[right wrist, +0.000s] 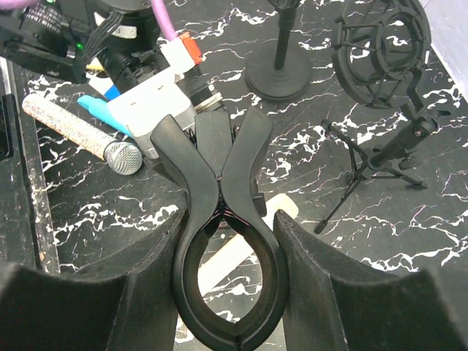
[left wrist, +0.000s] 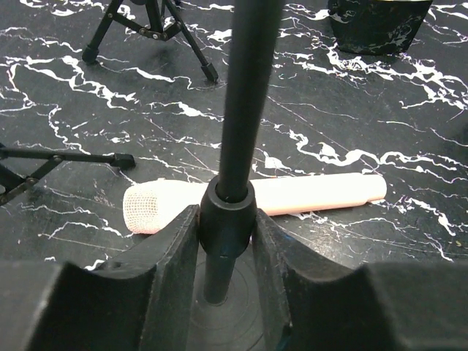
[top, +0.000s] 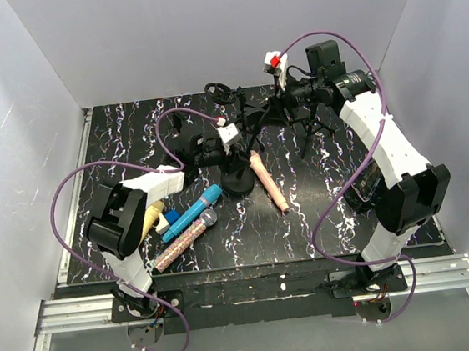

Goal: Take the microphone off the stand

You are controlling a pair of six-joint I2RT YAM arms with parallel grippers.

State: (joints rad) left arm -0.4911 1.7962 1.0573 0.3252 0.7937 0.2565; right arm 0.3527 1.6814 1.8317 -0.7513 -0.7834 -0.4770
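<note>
Glittery microphone [top: 184, 243] lies beside blue microphone [top: 192, 212].

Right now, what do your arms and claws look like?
Left arm and right arm: white links, bulky black joints. A purple cable loops along each to a red-and-white plug. Left claw and right claw: two thick matte-black fingers each.

Black table [top: 241, 242], white veins running all over it like marble. There's a pale pink mic [left wrist: 292, 196] with a matching mesh head. Blue mic [top: 195, 211], a yellow mic [top: 149, 220] next to it, and a pink speckled mic [right wrist: 66, 124] with a silver head. Stand [left wrist: 241, 110] black, clip [right wrist: 223, 219] black. Purple cable [right wrist: 156, 13], white arm shell [top: 386, 139].
</note>
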